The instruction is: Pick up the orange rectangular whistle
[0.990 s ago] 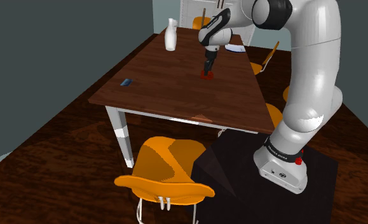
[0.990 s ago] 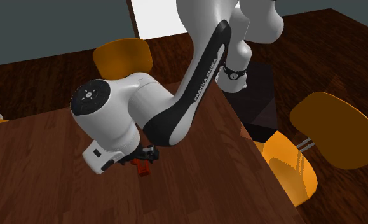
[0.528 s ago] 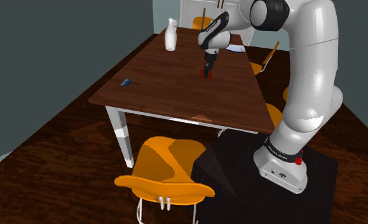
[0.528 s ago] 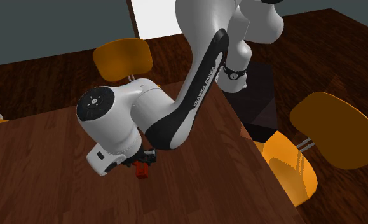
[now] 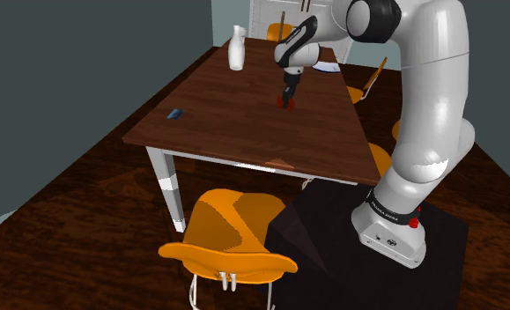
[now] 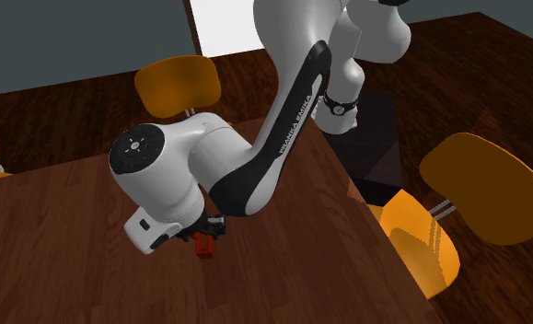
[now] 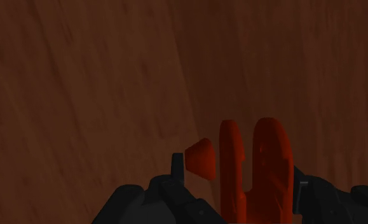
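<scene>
Soft, even light in both exterior views; pale highlights gleam on the white arm [image 5: 429, 97]; the wrist view of the table [image 7: 87, 83] is dim, brownish.

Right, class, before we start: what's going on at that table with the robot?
A white Franka arm reaches over the dark brown wooden table, its black gripper pointing down. In the wrist view the gripper's fingers clasp a small orange-red rectangular whistle between them. The whistle sits at or just above the table top; whether it is lifted cannot be told. A white vase stands apart at the table's far end.
</scene>
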